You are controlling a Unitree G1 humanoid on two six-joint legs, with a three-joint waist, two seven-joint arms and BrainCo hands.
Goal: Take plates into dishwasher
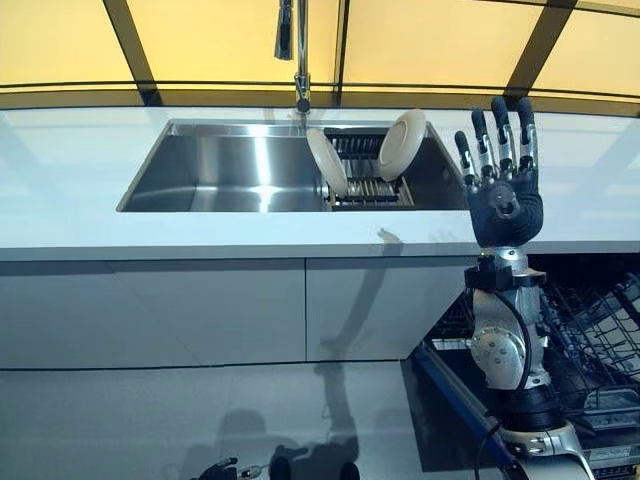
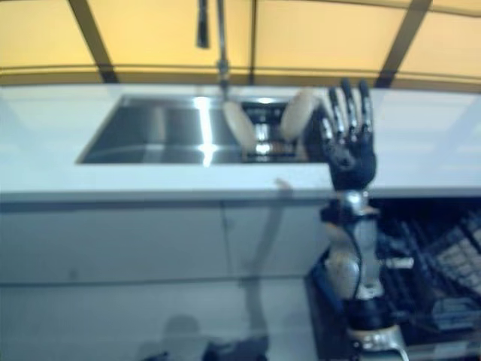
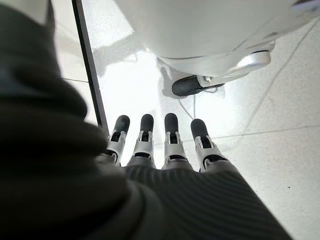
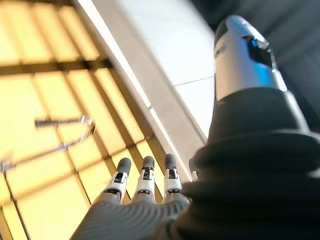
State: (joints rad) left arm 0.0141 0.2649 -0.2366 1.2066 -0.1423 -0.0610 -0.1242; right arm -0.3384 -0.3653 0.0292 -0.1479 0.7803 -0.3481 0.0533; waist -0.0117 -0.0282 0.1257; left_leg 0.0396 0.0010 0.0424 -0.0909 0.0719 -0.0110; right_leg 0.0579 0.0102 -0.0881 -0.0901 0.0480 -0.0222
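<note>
**Kitchen worktop, sink and open dishwasher, with the right hand raised**

A pale worktop (image 1: 90, 180) runs across the scene, backed by a wall of yellow panels (image 1: 220, 40) divided by dark bars. Set into it is a stainless-steel sink (image 1: 210, 170), with a tap (image 1: 300, 60) rising at its far edge. In the sink's right part stands a dark rack (image 1: 365, 180) holding two white plates on edge: the left plate (image 1: 327, 162) leans one way, the right plate (image 1: 402, 144) the other, the two apart at their tops. Below the worktop are plain grey cabinet fronts (image 1: 150, 310) above a glossy grey floor (image 1: 200, 420). At the lower right the dishwasher (image 1: 600, 340) stands open, its dark wire racks showing.

The right hand (image 1: 503, 200) is held upright in front of the worktop edge, just right of the sink, its fingers (image 1: 500, 125) straight, spread and empty. The left hand (image 3: 165, 165) appears mainly in its wrist view, pointing down at the floor, its fingers (image 3: 170, 135) straight and holding nothing.
</note>
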